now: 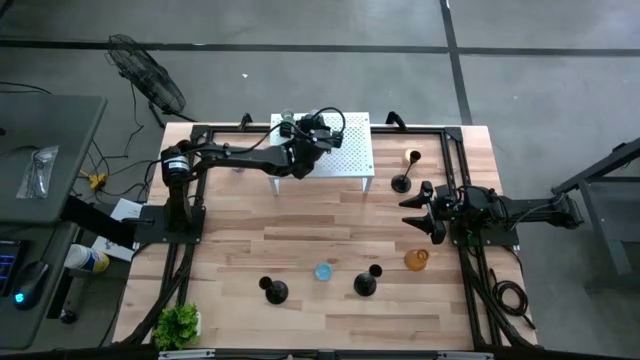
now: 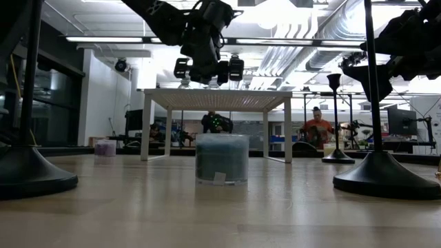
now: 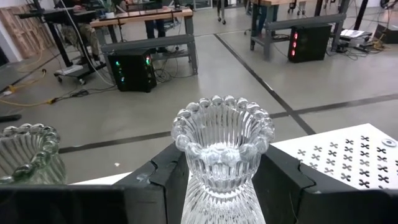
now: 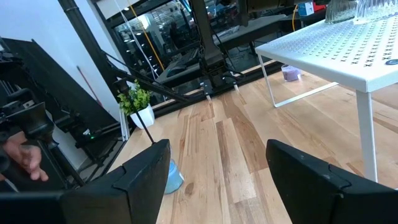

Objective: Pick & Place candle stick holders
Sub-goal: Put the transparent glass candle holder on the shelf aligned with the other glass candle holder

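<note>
My left gripper [image 1: 308, 138] is over the white perforated stand [image 1: 350, 150] and shut on a clear ribbed glass cup [image 3: 222, 149]. A greenish glass cup [image 3: 28, 152] stands beside it on the stand. My right gripper [image 1: 418, 210] is open and empty at the table's right side. Three black holders stand on their round bases: two near the front [image 1: 272, 290] [image 1: 366, 283] and one by the stand [image 1: 402, 182]. A blue cup [image 1: 322, 271] and an amber cup [image 1: 416, 260] stand on the table. A purple cup [image 2: 105, 147] stands left of the stand. My left gripper pinches the clear cup's narrow waist [image 3: 219, 186] below the beaded rim, one finger [image 3: 163, 183] on each side. The cup stands upright in the hold. Whether its foot rests on the stand's top, I cannot tell; the fingers hide it.
A small green plant [image 1: 178, 322] stands at the near left corner. Black rails [image 1: 455, 160] frame the table. The wood between the stand and the front row of holders is bare [image 1: 320, 220]. A person's hand [image 4: 22, 155] shows beyond the table.
</note>
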Robot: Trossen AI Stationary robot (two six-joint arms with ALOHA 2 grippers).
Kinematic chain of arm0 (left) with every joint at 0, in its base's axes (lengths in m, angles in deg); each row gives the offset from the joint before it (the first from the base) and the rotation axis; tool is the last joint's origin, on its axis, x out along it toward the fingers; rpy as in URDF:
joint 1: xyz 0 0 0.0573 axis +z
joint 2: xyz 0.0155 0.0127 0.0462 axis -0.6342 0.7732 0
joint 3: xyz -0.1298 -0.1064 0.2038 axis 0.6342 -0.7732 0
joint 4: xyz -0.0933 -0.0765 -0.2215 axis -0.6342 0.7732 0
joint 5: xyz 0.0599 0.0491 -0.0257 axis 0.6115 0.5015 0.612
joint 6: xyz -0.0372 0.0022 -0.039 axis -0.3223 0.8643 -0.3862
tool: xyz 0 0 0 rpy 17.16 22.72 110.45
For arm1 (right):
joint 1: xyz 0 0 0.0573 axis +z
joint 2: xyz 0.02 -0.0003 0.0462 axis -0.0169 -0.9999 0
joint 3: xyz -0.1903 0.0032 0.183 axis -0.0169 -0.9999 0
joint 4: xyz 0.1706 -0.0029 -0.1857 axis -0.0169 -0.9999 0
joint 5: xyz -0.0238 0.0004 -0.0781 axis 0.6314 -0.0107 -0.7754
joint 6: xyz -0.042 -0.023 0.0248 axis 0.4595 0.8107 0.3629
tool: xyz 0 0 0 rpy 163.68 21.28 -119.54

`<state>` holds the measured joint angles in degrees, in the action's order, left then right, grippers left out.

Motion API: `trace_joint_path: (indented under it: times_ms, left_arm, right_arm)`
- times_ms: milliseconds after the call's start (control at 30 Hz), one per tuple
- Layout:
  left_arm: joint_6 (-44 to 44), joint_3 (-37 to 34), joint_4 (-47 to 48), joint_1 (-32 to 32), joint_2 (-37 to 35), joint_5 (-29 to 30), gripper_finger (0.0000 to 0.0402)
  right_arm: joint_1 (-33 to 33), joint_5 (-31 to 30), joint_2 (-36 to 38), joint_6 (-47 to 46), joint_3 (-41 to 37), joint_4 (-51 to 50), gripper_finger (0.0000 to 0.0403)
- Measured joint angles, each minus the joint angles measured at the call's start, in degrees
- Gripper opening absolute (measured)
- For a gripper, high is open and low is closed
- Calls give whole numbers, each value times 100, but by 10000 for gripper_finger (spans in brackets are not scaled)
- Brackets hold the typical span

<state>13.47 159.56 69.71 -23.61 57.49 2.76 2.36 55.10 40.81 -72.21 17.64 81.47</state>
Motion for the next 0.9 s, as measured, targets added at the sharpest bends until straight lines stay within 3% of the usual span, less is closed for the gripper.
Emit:
trace_joint_path:
  times_ms: [633, 900]
  left_arm:
    - [210, 0, 0, 0, 0, 7, 153]
    - [212, -2, 0, 0, 0, 194, 219]
  right_arm:
    - [-2, 0, 2, 1, 1, 3, 260]
    - [-1, 0, 0, 1, 1, 3, 260]
